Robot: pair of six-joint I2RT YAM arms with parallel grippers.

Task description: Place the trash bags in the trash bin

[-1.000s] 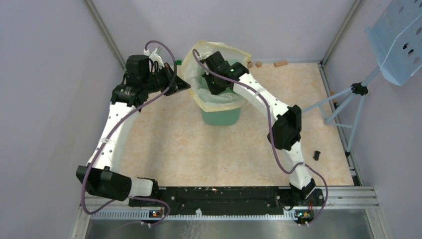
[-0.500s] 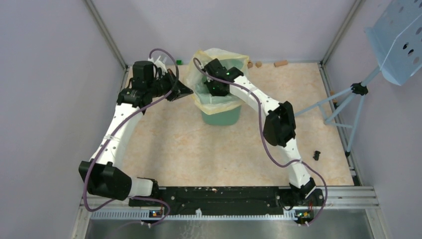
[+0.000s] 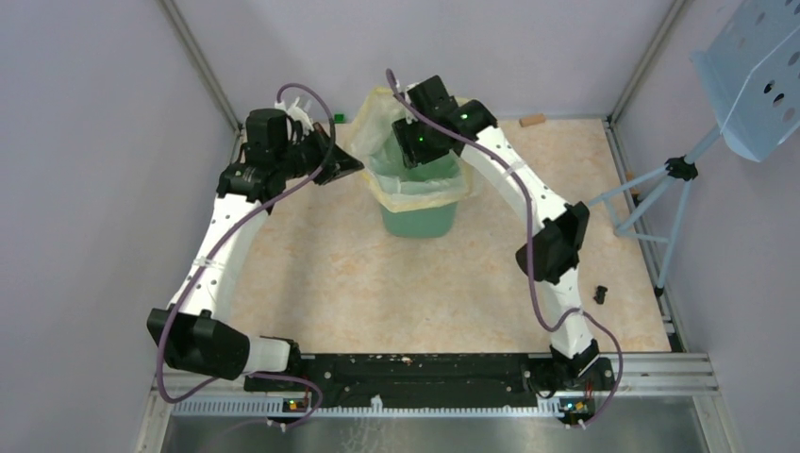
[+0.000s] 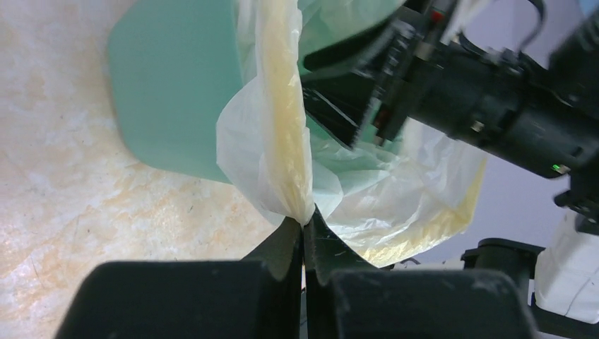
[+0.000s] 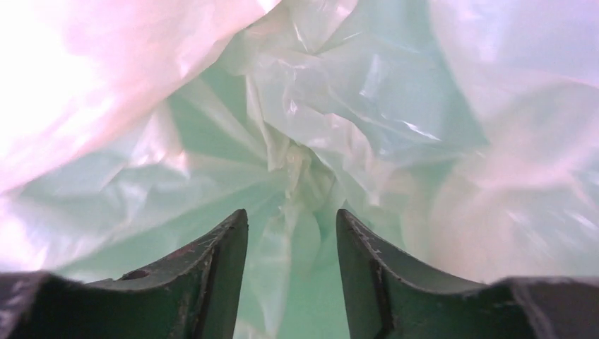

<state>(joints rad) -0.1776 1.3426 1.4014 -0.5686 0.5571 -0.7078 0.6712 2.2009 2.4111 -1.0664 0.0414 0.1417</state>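
The mint-green trash bin stands at the back middle of the table. The pale-yellow trash bag lines it, and its rim band is folded out over the mouth. My left gripper is at the bin's left side, shut on a pinch of the bag's rim, with the bin wall behind it. My right gripper hangs over the bin's mouth, pointing down inside. Its jaws are open, with crumpled bag film below them and nothing gripped.
A blue perforated plate on a tripod stands at the right edge. Small brown blocks lie along the back wall and a small green piece by the back left corner. A little black part lies near the right rail.
My right gripper has opened and risen slightly at the bin's mouth, leaving the bag's bottom inside. My left gripper keeps its pinch on the rim, barely shifted.
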